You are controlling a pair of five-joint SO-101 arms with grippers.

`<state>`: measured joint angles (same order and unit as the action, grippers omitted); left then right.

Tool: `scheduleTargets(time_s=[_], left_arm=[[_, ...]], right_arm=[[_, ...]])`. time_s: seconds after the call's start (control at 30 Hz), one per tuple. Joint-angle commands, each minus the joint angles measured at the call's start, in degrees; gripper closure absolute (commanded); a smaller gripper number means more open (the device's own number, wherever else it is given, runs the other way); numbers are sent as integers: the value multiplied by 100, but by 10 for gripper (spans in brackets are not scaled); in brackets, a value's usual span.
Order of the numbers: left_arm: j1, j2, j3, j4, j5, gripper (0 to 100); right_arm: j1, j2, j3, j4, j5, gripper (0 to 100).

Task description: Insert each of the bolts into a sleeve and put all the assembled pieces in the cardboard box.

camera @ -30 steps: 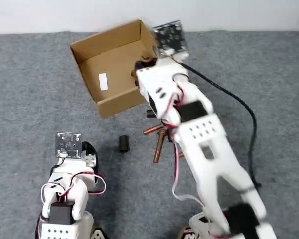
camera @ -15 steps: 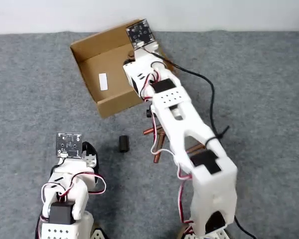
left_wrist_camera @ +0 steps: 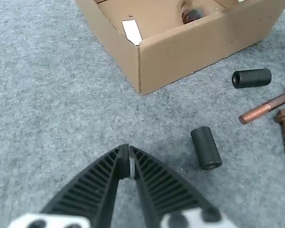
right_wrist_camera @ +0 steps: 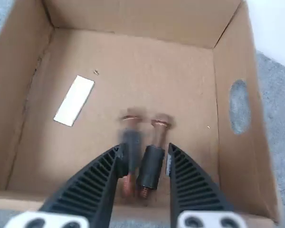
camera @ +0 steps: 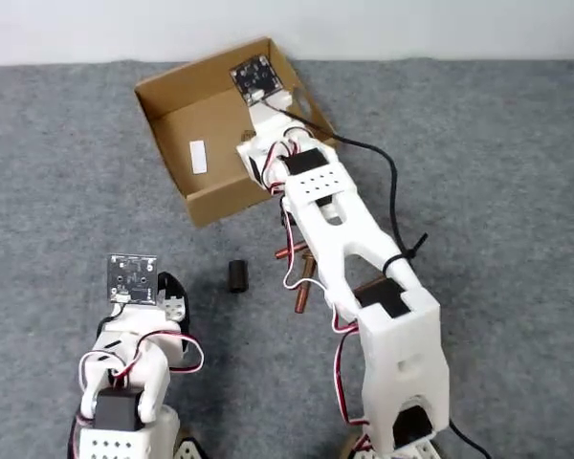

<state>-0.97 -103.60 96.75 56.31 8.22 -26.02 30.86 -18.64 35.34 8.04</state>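
Note:
The cardboard box (camera: 196, 120) stands at the back left of the grey mat. My right gripper (right_wrist_camera: 142, 152) hangs open inside it, over the box floor (right_wrist_camera: 133, 71). Two bolts in black sleeves lie between its fingers: one (right_wrist_camera: 151, 164) lies still, the other (right_wrist_camera: 129, 142) is blurred beside one finger. One assembled piece (left_wrist_camera: 192, 15) shows over the box wall. A loose black sleeve (camera: 237, 275) lies on the mat, a second sleeve (left_wrist_camera: 251, 78) nearer the box. Loose copper bolts (camera: 302, 279) lie beside the right arm. My left gripper (left_wrist_camera: 128, 152) is shut and empty, low over the mat.
A white label (right_wrist_camera: 74, 100) is stuck to the box floor. The right arm (camera: 354, 258) stretches across the mat over the loose bolts, its cable (camera: 387, 182) trailing to the right. Bare mat lies to the left and far right.
The right arm has swung slightly left and lowered its gripper toward the box floor. The left arm has kept still.

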Motion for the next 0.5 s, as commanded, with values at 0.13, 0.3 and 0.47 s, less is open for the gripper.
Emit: scheduleTargets(time_s=[0.13,0.3,0.47], left_arm=[[-26,-35,-31,18,-62,994],[-26,-35,-31,79,-62,994],[-26,-35,-31,132,-70,994]], right_arm=[[-31,-1270,-299,910,-9,981],[-31,-1736,-299,1833,-703,991],[4,-1886,-299,3301,-1046,991]])
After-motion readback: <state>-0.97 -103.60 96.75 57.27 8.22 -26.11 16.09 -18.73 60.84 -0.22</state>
